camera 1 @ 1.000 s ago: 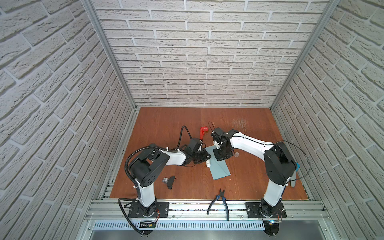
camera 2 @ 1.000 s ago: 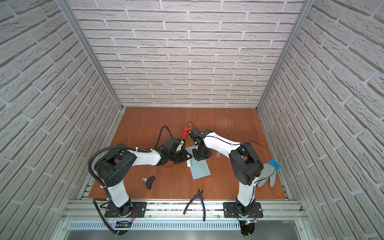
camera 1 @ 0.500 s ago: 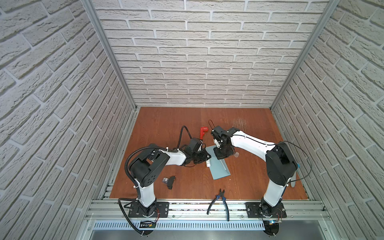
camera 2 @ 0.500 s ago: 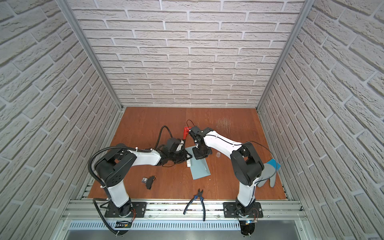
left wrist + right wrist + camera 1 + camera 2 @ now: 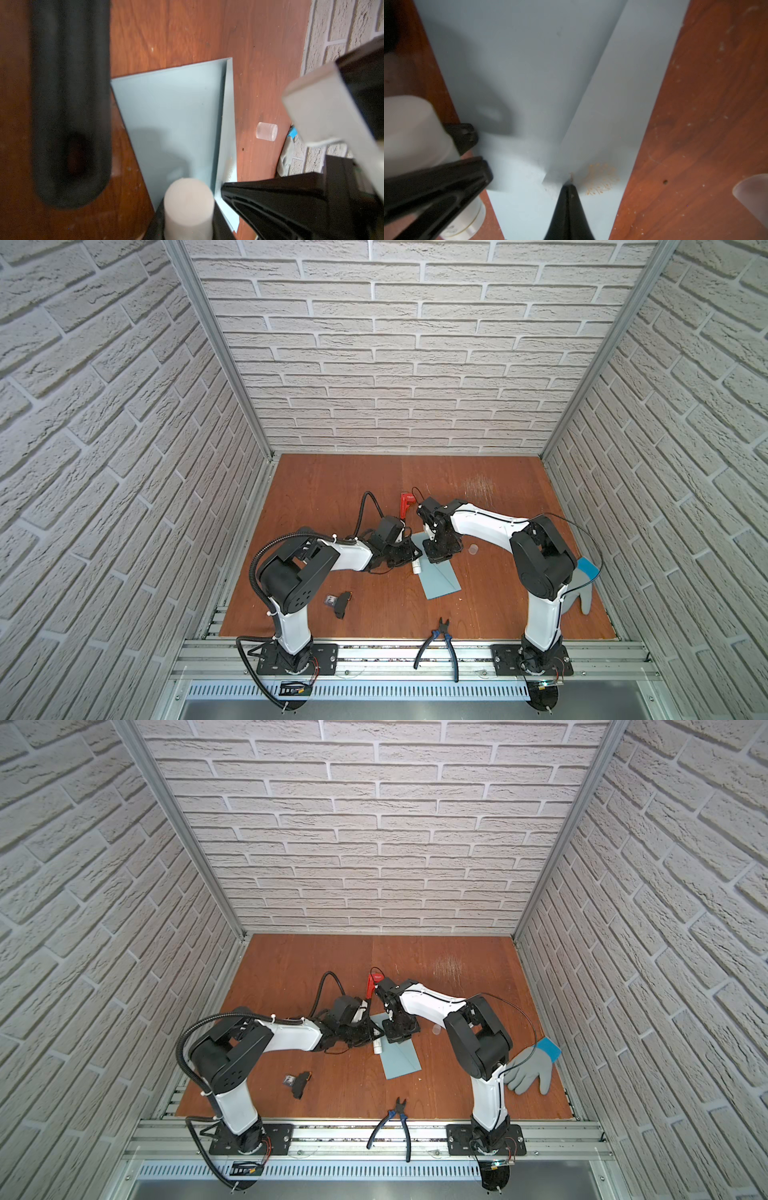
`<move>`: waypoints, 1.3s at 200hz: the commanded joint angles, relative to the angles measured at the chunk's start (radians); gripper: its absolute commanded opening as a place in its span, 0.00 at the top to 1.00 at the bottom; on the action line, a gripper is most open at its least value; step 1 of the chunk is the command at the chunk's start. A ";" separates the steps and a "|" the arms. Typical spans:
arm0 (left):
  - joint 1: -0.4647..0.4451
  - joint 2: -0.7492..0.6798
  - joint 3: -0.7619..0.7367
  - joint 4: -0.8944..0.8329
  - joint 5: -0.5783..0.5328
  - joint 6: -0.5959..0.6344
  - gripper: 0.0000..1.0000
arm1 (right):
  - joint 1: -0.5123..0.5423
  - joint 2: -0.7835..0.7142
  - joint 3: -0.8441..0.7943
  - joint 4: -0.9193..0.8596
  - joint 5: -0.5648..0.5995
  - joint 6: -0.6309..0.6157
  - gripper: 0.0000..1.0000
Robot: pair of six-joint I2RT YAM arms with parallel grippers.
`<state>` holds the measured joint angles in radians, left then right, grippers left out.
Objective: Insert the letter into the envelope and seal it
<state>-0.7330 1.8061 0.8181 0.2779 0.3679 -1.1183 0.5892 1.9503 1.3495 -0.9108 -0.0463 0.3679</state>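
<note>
The light blue envelope (image 5: 439, 583) (image 5: 401, 1061) lies flat mid-table, and its wide face is in the middle of the left wrist view (image 5: 176, 116). My right gripper (image 5: 436, 559) (image 5: 569, 186) stands over its far end, shut on the pointed tip of the flap (image 5: 612, 108), which is raised off the body. My left gripper (image 5: 409, 558) (image 5: 187, 232) is beside it on the left, shut on a white glue stick (image 5: 416, 568) (image 5: 188, 205) that points at the envelope. The letter is hidden in every view.
A clear cap (image 5: 473, 548) (image 5: 267, 132) lies right of the envelope. A red tool (image 5: 405, 504) sits behind the grippers. Blue-handled pliers (image 5: 440, 639) lie at the front edge, a grey glove (image 5: 530, 1067) at the right, and a small black part (image 5: 341, 601) at the front left.
My right gripper's fingers have shut on the flap tip, staying in nearly the same spot. The left arm and glue stick have not moved.
</note>
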 commanded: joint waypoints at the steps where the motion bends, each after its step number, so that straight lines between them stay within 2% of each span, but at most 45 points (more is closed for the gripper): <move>1: 0.007 0.009 -0.015 0.004 -0.001 0.015 1.00 | 0.007 0.013 -0.015 0.022 -0.004 0.016 0.94; 102: 0.009 0.014 -0.014 0.012 0.006 0.015 1.00 | 0.032 0.114 -0.020 0.023 0.060 0.041 0.94; 150: 0.010 0.015 -0.013 0.012 0.009 0.017 1.00 | 0.040 0.124 -0.021 0.046 0.050 0.055 0.86; 196: 0.011 0.013 -0.011 0.009 0.010 0.018 1.00 | 0.044 0.133 -0.022 0.057 0.039 0.061 0.84; 240: 0.012 0.014 -0.010 0.007 0.013 0.020 1.00 | 0.048 0.118 -0.021 0.058 0.036 0.066 0.72; 260: 0.013 0.012 -0.010 0.006 0.013 0.021 1.00 | 0.048 0.084 -0.012 0.039 0.044 0.065 0.72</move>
<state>-0.7273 1.8061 0.8181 0.2787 0.3759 -1.1179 0.6323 1.9881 1.3716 -0.9104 -0.0105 0.4202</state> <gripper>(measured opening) 0.278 0.280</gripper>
